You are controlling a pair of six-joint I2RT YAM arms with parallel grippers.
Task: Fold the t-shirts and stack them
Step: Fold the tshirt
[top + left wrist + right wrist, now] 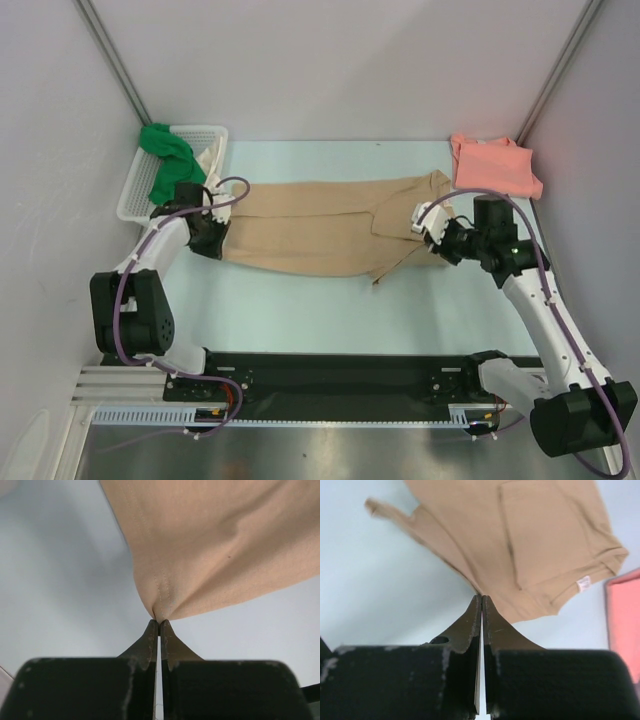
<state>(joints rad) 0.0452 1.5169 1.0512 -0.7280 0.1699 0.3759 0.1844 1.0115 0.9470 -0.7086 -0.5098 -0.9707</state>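
Left gripper point(159, 621): jaws pressed together, pinching the left hem of the tan t-shirt point(320, 225). Right gripper point(481, 596): jaws pressed together, pinching its right end. Table point(300, 310) lies under the tan t-shirt, which stretches between the 2 grippers. White basket point(135, 190): near its left end. Salmon t-shirt point(495, 165): near its right end, apart. Green t-shirt point(165, 160) and cream t-shirt point(208, 158): beyond its left end, in the basket.

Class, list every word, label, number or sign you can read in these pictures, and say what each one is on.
No text can be read in any view.
Small white tag on the tan t-shirt: it carries reddish print, too small and blurred to read.
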